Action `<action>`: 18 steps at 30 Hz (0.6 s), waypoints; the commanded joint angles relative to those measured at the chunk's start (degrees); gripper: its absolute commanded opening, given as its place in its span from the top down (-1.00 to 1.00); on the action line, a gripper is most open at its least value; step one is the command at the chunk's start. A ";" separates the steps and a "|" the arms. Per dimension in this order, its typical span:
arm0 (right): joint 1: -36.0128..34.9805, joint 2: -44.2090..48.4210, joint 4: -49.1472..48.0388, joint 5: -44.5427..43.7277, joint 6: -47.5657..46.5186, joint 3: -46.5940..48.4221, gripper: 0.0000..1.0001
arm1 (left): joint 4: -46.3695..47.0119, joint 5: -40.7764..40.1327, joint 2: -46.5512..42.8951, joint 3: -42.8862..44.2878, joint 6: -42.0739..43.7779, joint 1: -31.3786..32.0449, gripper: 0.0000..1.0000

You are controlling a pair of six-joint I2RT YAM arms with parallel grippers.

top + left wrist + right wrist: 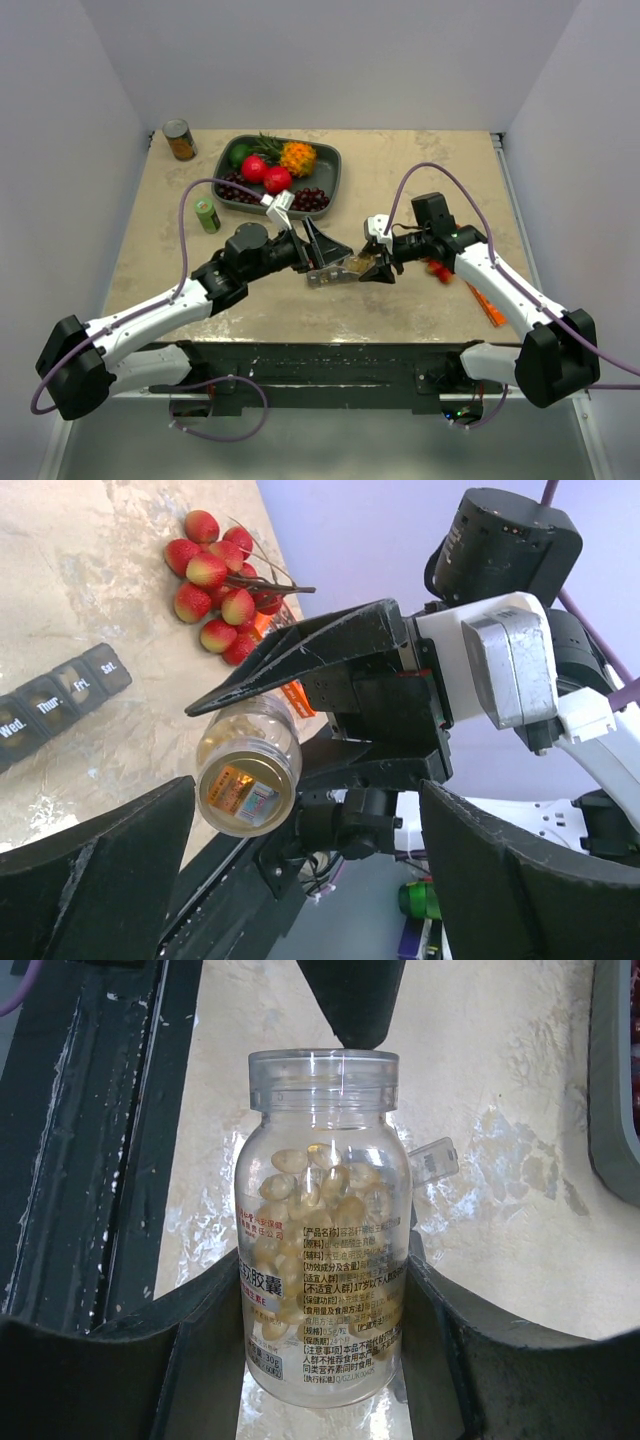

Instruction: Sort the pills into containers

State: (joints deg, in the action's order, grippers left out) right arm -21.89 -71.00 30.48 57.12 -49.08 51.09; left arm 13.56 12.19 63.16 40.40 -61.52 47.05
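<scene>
Mid-table from above, the right gripper (378, 266) grasps a clear plastic pill bottle (358, 266); the left gripper (328, 262) gapes, released, beside it. Left wrist: the grey lidded strip of containers (60, 702) lies left of the bottle. Right wrist: pale capsules (320, 1200) half-fill the clamped bottle.

containers (60, 695) marked Wed., Thur., Fri., Sat.

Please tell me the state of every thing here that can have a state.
Clear plastic pill bottle: capped, partly full of capsules.
Right gripper: shut on the bottle.
Left gripper: open, empty.
Narrow grey strip of lidded compartments: Wed. to Sat. lids shut.
Round tin can: upright.
</scene>
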 commanded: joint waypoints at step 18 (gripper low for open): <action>-0.08 0.43 -1.21 1.68 -0.31 1.64 1.00 | -3.63 -3.83 6.36 8.02 0.69 1.91 -0.75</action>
State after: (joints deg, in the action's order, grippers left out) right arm -21.96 -71.00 30.48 57.12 -49.08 51.09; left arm 10.90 9.72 68.40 45.15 -61.47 48.12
